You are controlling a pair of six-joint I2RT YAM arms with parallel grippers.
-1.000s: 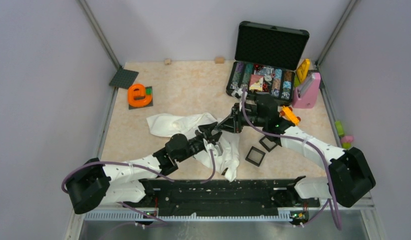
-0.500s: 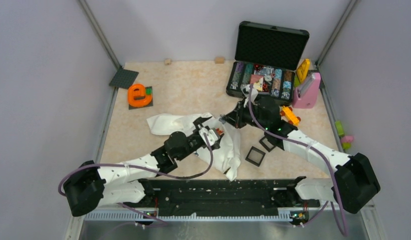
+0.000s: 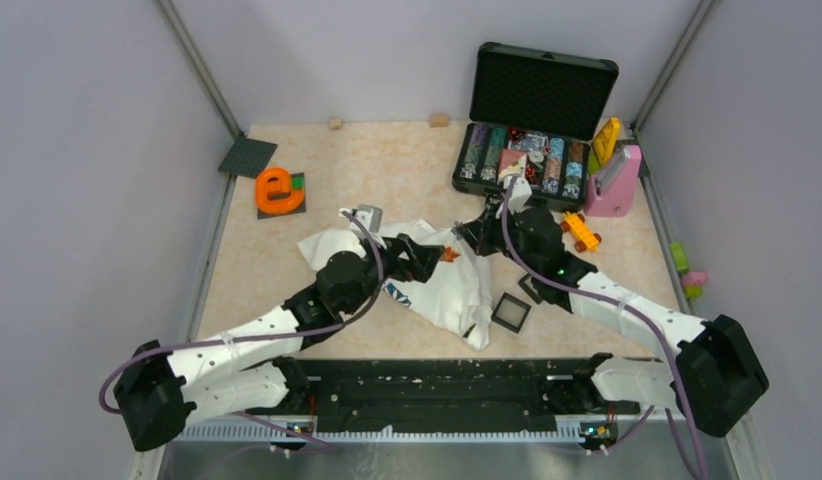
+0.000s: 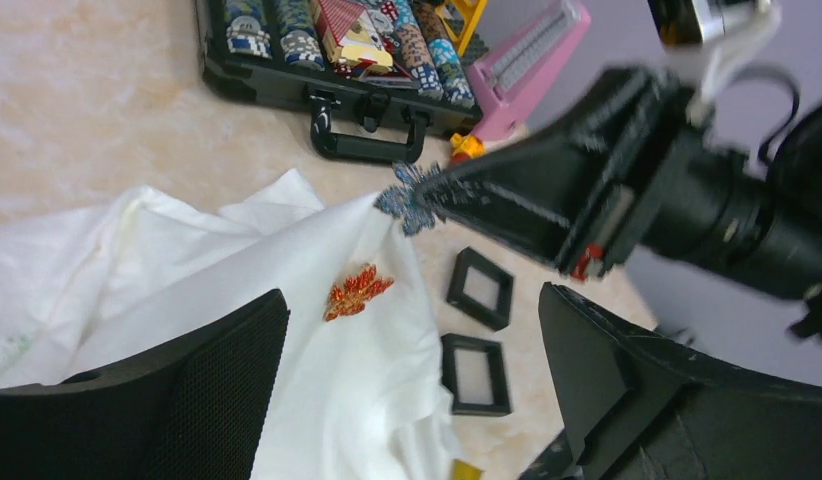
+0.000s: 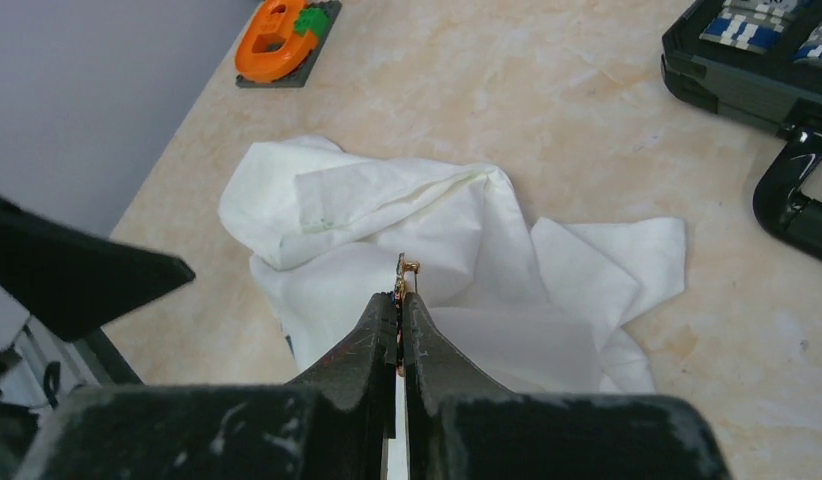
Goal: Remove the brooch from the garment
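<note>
The white garment (image 3: 442, 295) lies crumpled mid-table. A blue brooch (image 4: 405, 200) sits at a raised peak of the cloth (image 4: 317, 360), and my right gripper (image 3: 465, 237) is shut on it. Its gold pin (image 5: 406, 268) shows just past the tips of the right gripper (image 5: 400, 300), over the garment (image 5: 387, 215). I cannot tell whether the pin still passes through the cloth. A second, red-orange leaf brooch (image 4: 357, 291) is on the cloth below. My left gripper (image 3: 424, 258) hovers over the garment. The left gripper (image 4: 417, 390) is wide open and holds nothing.
Two small black square boxes (image 3: 510, 312) (image 3: 535, 288) lie right of the garment. An open black case (image 3: 532, 150) of chips stands at the back right, with a pink item (image 3: 614, 182) and an orange toy car (image 3: 580, 230) beside it. An orange toy (image 3: 277, 190) sits back left.
My left gripper opened wide and let the cloth go, its arm swinging left and back. The garment settled flatter. My right gripper stayed shut and shifted slightly back.
</note>
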